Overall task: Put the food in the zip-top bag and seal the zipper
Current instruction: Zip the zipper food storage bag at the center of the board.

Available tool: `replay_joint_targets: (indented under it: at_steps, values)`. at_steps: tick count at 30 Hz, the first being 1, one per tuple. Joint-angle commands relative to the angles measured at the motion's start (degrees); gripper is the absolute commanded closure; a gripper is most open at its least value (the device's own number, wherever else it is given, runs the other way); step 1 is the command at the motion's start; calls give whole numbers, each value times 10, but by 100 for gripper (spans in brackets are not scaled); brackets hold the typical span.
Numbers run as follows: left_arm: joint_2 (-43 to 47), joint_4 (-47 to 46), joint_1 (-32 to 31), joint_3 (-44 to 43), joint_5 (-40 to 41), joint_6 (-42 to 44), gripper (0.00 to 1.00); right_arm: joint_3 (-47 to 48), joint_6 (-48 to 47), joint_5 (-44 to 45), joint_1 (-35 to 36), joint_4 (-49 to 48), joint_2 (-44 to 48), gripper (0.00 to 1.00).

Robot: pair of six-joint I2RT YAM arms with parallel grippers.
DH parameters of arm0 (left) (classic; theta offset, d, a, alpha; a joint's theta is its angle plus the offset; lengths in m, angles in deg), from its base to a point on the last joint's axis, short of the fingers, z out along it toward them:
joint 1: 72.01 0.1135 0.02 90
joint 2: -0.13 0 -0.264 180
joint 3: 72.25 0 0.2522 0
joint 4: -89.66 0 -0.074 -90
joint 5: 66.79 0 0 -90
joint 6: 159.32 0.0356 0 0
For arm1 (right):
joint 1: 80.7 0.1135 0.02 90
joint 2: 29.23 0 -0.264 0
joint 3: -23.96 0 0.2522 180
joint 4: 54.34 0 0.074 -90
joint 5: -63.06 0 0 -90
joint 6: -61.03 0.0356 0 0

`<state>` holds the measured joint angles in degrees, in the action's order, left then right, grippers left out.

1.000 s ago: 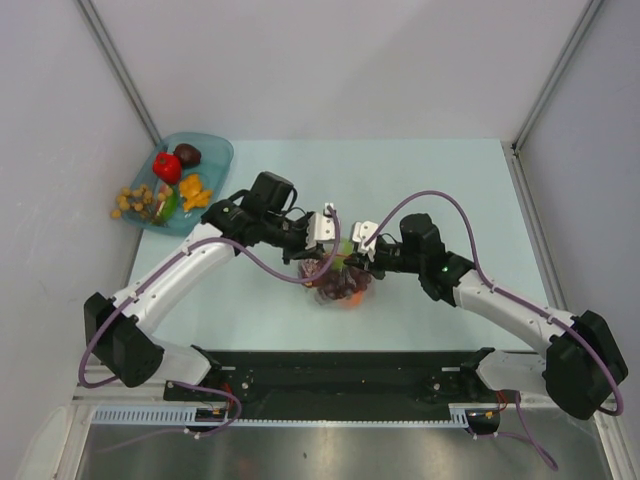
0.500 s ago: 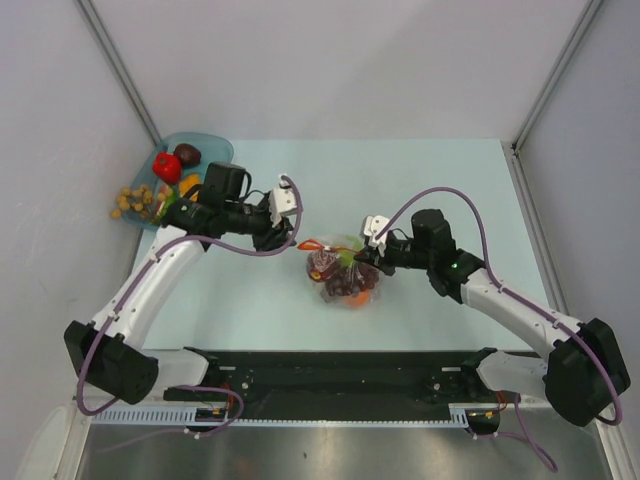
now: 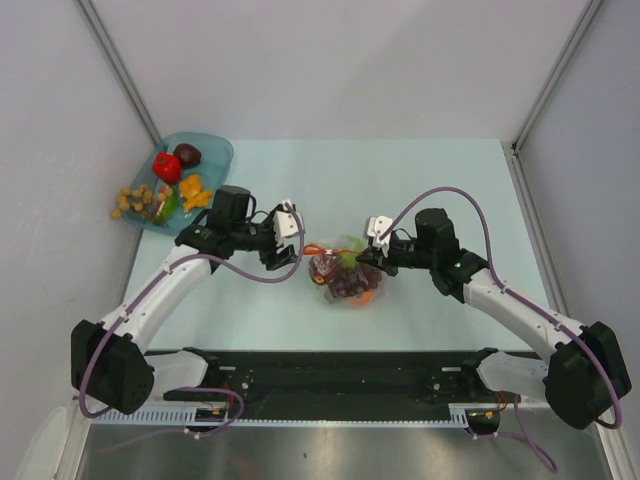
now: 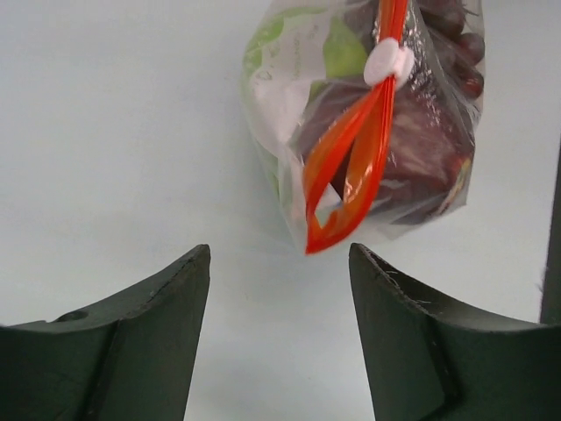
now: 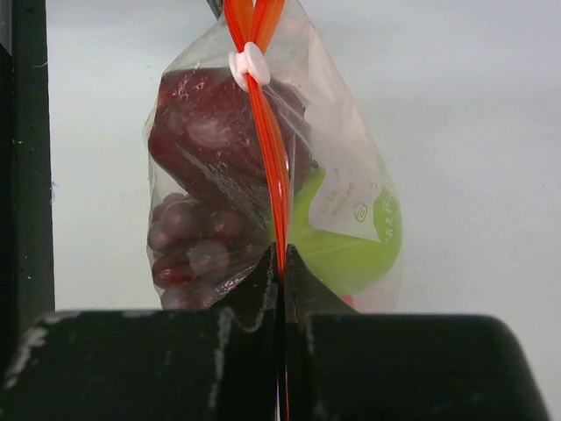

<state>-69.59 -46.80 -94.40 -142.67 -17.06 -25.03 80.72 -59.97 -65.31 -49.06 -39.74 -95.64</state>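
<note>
The zip-top bag [image 3: 345,278] lies mid-table, clear, with a white label. Inside it sit dark purple grapes [image 5: 186,247], a dark red fruit [image 5: 202,132] and a green apple [image 5: 355,250]. Its red-orange zipper [image 4: 351,153] carries a white slider [image 4: 388,61], and the strip's end nearest my left gripper gapes in a loop. My left gripper [image 4: 279,254] is open and empty, a short way left of the bag [image 4: 289,105] and not touching it. My right gripper [image 5: 282,256] is shut on the zipper [image 5: 267,132] at the bag's right end.
A teal-blue tray [image 3: 215,150] stands at the far left corner. It holds a red fruit [image 3: 167,167], a dark round one [image 3: 187,154], orange pieces [image 3: 192,190] and small yellowish grapes [image 3: 135,200]. The black base rail [image 3: 340,375] runs along the near edge.
My left gripper has opened, let go of the bag's zipper end and drawn back to the left. The bag shifted slightly right with my right gripper, which stays shut.
</note>
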Motion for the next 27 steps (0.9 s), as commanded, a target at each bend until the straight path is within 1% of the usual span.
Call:
replay_joint_targets:
  at_steps: [1, 2, 3, 4, 5, 7, 8, 9, 10, 11, 12, 13, 14, 16, 17, 18, 19, 20, 23, 24, 25, 26, 27]
  values:
    - [-16, -73, -28, -1, -27, 25, 34, 26, -22, -28, -5, -22, 23, 100]
    - [-19, -74, -41, -5, -27, 34, 37, 26, -24, -28, -7, -21, 23, 100]
    - [-22, -63, -45, -8, -27, 39, 48, 26, -27, -29, -8, -20, 22, 100]
    - [-24, -56, -49, -13, -34, 43, 52, 26, -27, -31, -9, -20, 23, 100]
    - [-28, -51, -52, -25, -37, 45, 61, 26, -28, -32, -11, -19, 22, 100]
    - [-31, -18, -54, -41, -45, 54, 73, 26, -35, -36, -13, -14, 23, 100]
    - [-38, 0, -53, -63, -46, 69, 86, 26, -38, -36, -14, -12, 23, 100]
    - [-40, 52, -53, -77, -46, 83, 91, 27, -49, -37, -15, -12, 25, 100]
    - [-43, 81, -54, -92, -39, 97, 97, 26, -55, -35, -15, 9, 26, 100]
    - [-42, 128, -53, -117, -31, 121, 100, 26, -58, -33, -16, 14, 27, 100]
    - [-42, 155, -54, -130, -19, 134, 100, 27, -61, -32, -18, 18, 28, 100]
    - [-45, 186, -56, -165, 14, 173, 100, 27, -67, -31, -19, 26, 30, 100]
    - [-54, 256, -62, -185, 36, 196, 100, 27, -70, -32, -22, 31, 31, 100]
    - [-74, 335, -70, -242, 85, 270, 100, 27, -74, -32, -25, 43, 33, 100]
    - [-84, 397, -76, -255, 133, 286, 100, 27, -74, -31, -26, 45, 34, 100]
    - [-104, 425, -76, -265, 152, 299, 100, 27, -75, -31, -28, 49, 34, 100]
    - [-111, 447, -78, -270, 172, 321, 100, 27, -78, -31, -30, 50, 34, 100]
    - [-116, 465, -82, -267, 213, 323, 100, 27, -79, -31, -31, 50, 34, 100]
    - [-113, 458, -85, -246, 228, 322, 99, 27, -71, -31, -29, 40, 30, 100]
    - [-109, 448, -85, -240, 224, 316, 95, 27, -68, -31, -26, 32, 30, 100]
    - [-105, 439, -86, -235, 219, 298, 81, 27, -66, -31, -25, 29, 30, 100]
    - [-102, 419, -85, -237, 209, 288, 77, 27, -64, -30, -19, 26, 30, 100]
    - [-97, 409, -85, -239, 181, 277, 72, 27, -62, -29, -17, 22, 30, 100]
